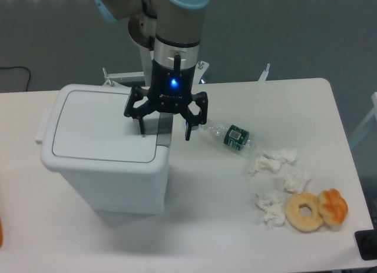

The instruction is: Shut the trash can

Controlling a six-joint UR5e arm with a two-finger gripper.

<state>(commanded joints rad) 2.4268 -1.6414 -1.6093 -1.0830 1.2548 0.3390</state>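
The trash can (106, 167) is a large white rectangular bin at the left of the table. Its flat white lid (100, 126) lies down flat on the rim. My gripper (165, 127) hangs over the bin's right rear edge with its fingers (188, 129) spread open and nothing between them. One finger is just over the lid's right edge, the other is past the bin's right side.
A clear plastic bottle with a green label (231, 135) lies right of the bin. Crumpled white tissues (277, 164) and two donuts (305, 212) lie at the right front. A black object (368, 245) sits at the right front corner.
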